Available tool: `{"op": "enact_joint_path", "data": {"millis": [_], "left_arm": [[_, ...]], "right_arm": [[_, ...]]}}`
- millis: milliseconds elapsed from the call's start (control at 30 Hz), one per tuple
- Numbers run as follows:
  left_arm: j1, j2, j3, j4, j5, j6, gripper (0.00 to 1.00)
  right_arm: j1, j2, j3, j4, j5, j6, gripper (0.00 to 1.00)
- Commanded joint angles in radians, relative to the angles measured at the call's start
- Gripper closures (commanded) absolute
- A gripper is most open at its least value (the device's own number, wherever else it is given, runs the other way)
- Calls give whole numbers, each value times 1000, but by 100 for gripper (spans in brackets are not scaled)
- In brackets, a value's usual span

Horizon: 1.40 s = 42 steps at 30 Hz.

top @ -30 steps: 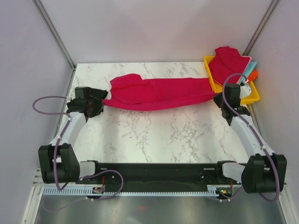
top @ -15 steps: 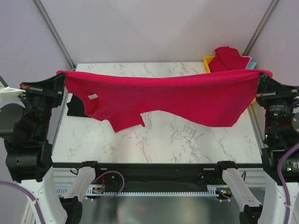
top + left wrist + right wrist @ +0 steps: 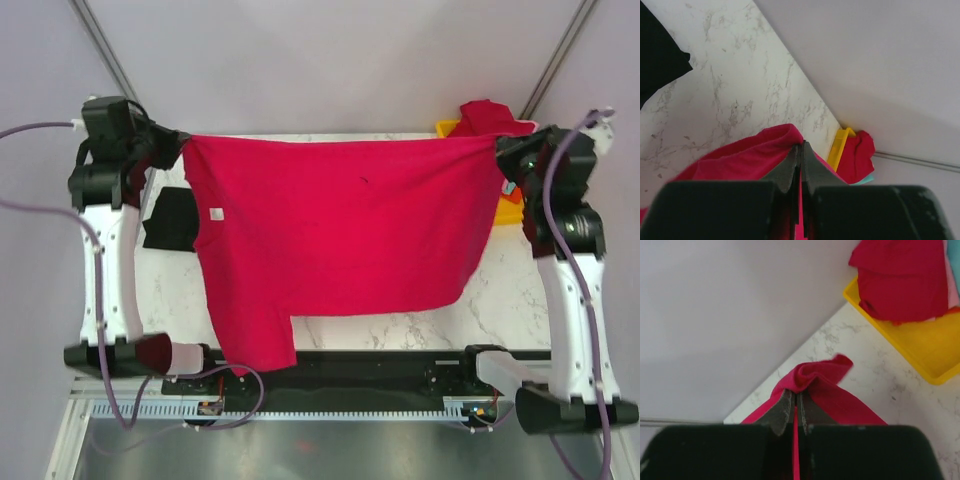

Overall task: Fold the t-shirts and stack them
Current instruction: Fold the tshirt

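Red shirt (image 3: 340, 240) hangs spread between the grippers, flatter and longer than 0.5 s ago. Left gripper (image 3: 178, 150) and right gripper (image 3: 498, 152), moved back since, each clamp a top corner. Black shirt (image 3: 170, 220) lies below left gripper; tray (image 3: 512, 205) just beside the right.

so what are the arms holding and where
The red t-shirt, hanging spread: left pincer pinches one end of its top edge, right pincer the other.
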Motion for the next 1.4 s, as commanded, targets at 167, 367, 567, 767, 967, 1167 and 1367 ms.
{"op": "enact_joint_path", "data": {"millis": [167, 367, 567, 767, 967, 1167, 1367], "left_arm": [[34, 374, 541, -49, 199, 54, 98], [45, 491, 658, 21, 276, 19, 98], [42, 493, 359, 210, 268, 73, 98], [34, 413, -73, 414, 271, 106, 98], [31, 276, -488, 521, 205, 97, 98], [31, 125, -799, 580, 193, 93, 98], [34, -33, -1014, 581, 152, 119, 98]], "right_arm": [[-137, 248, 174, 137, -351, 67, 100], [-185, 369, 236, 197, -433, 93, 100], [-187, 481, 48, 361, -490, 128, 100], [-187, 536, -188, 490, -493, 117, 100], [-185, 509, -455, 570, -485, 68, 100], [-185, 385, -712, 600, -456, 12, 100], [-187, 164, -926, 550, -404, -11, 100]]}}
